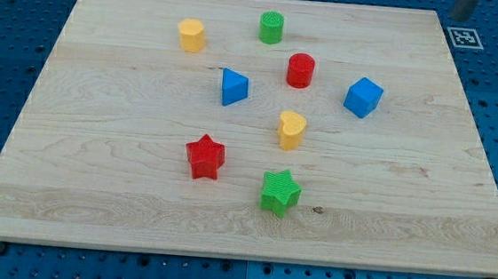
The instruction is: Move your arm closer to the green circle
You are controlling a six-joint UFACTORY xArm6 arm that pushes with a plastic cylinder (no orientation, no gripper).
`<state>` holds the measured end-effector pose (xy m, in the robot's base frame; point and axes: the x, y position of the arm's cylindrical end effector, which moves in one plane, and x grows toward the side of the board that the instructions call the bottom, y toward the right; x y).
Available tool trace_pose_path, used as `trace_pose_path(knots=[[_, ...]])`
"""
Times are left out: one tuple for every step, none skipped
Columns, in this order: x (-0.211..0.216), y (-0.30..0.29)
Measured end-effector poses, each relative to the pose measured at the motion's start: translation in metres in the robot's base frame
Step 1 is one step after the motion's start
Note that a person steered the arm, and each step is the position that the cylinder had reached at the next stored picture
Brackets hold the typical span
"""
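Observation:
The green circle (271,27) is a short green cylinder standing near the top middle of the wooden board (94,190). A red circle (301,70) stands just below and to its right. A yellow block (191,35), perhaps a hexagon, stands to its left. My tip does not clearly show. Only a grey piece (463,6) pokes in at the view's top right edge, beyond the board's corner and far to the right of the green circle.
A blue triangle (233,87), a blue cube (363,97), a yellow heart (292,129), a red star (205,157) and a green star (279,193) stand on the board. A black-and-white marker (464,37) lies off its top right corner.

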<state>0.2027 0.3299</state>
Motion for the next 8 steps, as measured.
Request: trace_pose_path(knots=[[0.000, 0.000], [0.002, 0.000], [0.002, 0.000], [0.021, -0.010], [0.061, -0.038], [0.089, -0.080], [0.107, -0.146], [0.107, -0.158]])
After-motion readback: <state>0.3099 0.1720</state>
